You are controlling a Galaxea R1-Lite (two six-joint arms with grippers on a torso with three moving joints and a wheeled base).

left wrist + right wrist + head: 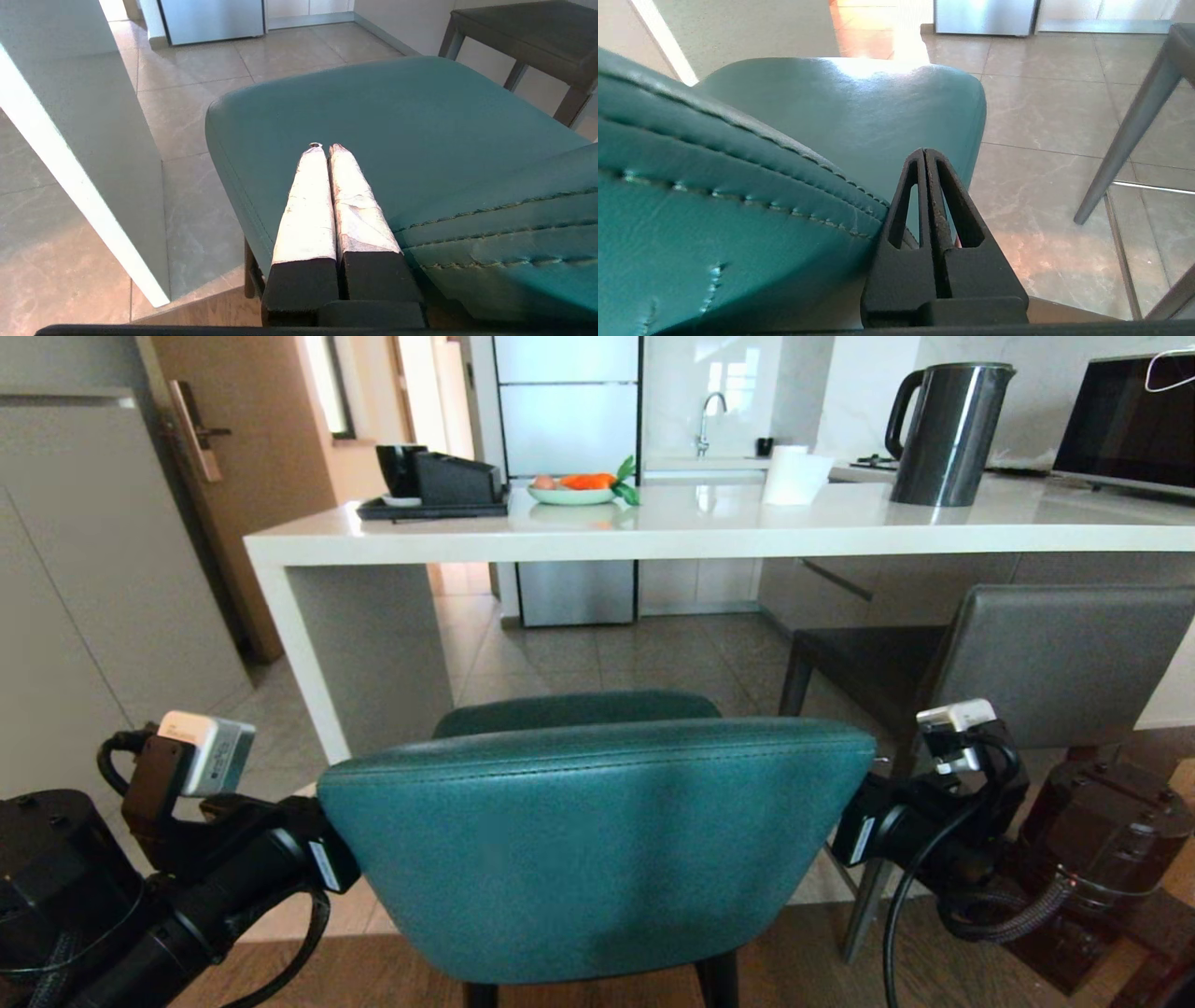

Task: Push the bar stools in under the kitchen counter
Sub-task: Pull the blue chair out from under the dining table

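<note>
We bracket the teal stool (pixel 597 840), its back between our closed left gripper (pixel 322 148) and closed right gripper (pixel 924 154), short of the counter (pixel 653 537). Padded leather gives; tall, probably tippy, so press low at both back edges.

You're looking at a home kitchen: a white counter (pixel 653 537) with a kettle (pixel 948 434), a fruit plate (pixel 571 495), a sink tap (pixel 709 420) and a fridge (pixel 568 476) behind.

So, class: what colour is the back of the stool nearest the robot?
Teal, with stitched seams. The stool back shows best in the head view.
</note>
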